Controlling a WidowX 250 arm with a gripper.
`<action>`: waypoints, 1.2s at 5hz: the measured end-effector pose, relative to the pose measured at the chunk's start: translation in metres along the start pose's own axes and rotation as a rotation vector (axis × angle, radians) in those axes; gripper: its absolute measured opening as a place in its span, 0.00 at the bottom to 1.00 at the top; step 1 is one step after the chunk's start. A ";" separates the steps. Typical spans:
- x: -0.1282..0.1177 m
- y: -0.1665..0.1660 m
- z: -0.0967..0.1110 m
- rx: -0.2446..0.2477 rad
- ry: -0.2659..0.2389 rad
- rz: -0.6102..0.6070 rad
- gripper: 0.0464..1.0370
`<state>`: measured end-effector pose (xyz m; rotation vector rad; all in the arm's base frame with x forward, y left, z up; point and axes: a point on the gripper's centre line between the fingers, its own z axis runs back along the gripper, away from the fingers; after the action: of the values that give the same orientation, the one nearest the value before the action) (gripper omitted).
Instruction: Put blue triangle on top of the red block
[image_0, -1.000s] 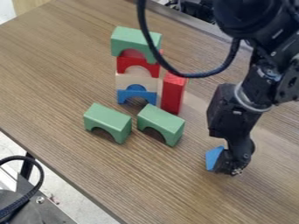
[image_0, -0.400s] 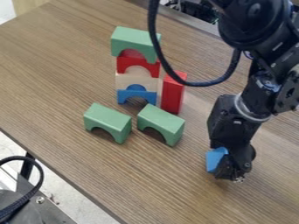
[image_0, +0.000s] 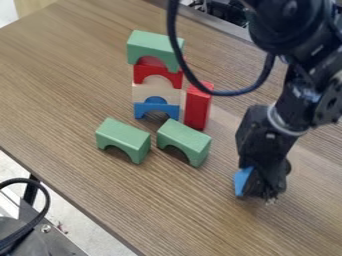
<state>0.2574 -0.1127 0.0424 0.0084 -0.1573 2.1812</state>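
The black gripper (image_0: 257, 192) hangs at the right of the view, low over the table. The blue triangle (image_0: 242, 181) is at the gripper's left side, partly hidden behind it; whether it is held cannot be told. The red block (image_0: 198, 107) stands upright to the upper left of the gripper, beside a stack of blocks, with nothing on its top.
Left of the red block rises a stack with a green arch (image_0: 152, 45) on top, then red, plain wood and blue pieces. Two green arches (image_0: 123, 139) stand in front of it. A cable (image_0: 175, 45) loops down from the arm above the stack. The wooden table (image_0: 60, 100) lies underneath.
The gripper and lower arm have shifted and turned slightly; more of the blue triangle showed a moment ago. The cable loop hangs a little lower than at first. The other blocks have not moved.
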 end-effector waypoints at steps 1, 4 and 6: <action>0.007 -0.019 0.032 -0.069 0.038 -0.006 0.49; 0.029 -0.063 0.061 -0.016 0.069 -0.196 0.49; 0.036 -0.081 0.060 -0.015 0.031 -0.280 0.49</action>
<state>0.2996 -0.0438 0.1135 -0.0114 -0.1449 1.9001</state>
